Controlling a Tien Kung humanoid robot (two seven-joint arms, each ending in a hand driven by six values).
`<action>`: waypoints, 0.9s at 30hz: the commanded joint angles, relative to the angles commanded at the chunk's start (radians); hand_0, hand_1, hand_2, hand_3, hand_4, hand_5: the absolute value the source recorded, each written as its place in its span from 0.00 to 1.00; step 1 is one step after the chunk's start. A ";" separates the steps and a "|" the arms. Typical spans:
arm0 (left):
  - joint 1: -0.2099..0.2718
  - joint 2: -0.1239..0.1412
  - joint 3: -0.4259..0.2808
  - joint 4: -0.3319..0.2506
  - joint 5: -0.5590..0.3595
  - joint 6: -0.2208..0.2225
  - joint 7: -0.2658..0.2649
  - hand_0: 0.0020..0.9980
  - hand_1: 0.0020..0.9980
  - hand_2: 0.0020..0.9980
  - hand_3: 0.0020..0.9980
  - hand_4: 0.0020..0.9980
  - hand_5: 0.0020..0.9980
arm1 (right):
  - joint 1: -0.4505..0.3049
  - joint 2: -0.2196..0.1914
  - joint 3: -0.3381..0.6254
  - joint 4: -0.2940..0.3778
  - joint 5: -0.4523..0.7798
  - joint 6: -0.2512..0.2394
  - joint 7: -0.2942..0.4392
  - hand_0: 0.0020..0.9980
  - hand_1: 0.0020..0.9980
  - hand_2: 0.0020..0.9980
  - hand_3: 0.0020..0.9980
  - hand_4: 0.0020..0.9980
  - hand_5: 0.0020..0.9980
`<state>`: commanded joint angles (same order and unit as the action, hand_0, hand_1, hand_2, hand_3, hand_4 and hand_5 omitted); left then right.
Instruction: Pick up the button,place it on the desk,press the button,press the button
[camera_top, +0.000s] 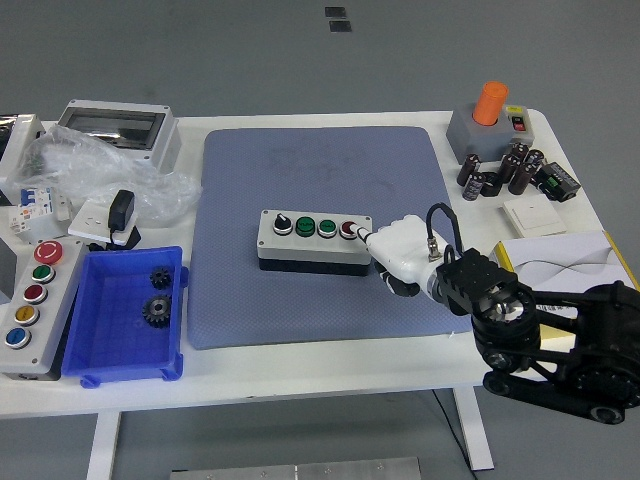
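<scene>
Nearest the camera, the black right arm is reaching in from the lower right corner, ending in a white right hand (403, 255) that is grasping nothing: its index fingertip (361, 236) is stretching out and touching the red button (348, 229), while the other fingers are curling under. The red button is sitting at the right end of the button box (314, 240), beside two green buttons and a black knob. The box is lying flat near the middle of the blue mat (325, 228). Farther left, a blue bin (128, 318) is holding two gears, and an orange-topped grey box (488, 125) is standing at the far right corner.
</scene>
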<state>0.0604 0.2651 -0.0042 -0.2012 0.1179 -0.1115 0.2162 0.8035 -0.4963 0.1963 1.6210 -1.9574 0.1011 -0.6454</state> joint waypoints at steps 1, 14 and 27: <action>0.000 0.000 -0.001 0.000 0.001 0.000 0.000 0.67 0.68 0.64 0.64 0.75 0.38 | 0.001 0.000 -0.002 0.000 0.002 0.001 0.000 0.48 0.53 0.29 0.99 0.30 0.00; 0.000 0.001 -0.006 0.001 0.004 0.001 0.002 0.67 0.68 0.64 0.64 0.75 0.38 | -0.009 -0.027 0.071 0.045 0.019 -0.091 0.016 0.47 0.53 0.29 0.97 0.30 0.00; 0.000 -0.003 -0.009 0.001 0.006 0.001 0.004 0.67 0.68 0.64 0.64 0.75 0.38 | -0.152 -0.039 0.315 -0.018 0.273 -0.413 0.269 0.34 0.50 0.31 0.90 0.53 0.14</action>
<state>0.0602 0.2622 -0.0130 -0.2003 0.1236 -0.1108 0.2204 0.6515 -0.5349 0.5114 1.6031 -1.6847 -0.3121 -0.3769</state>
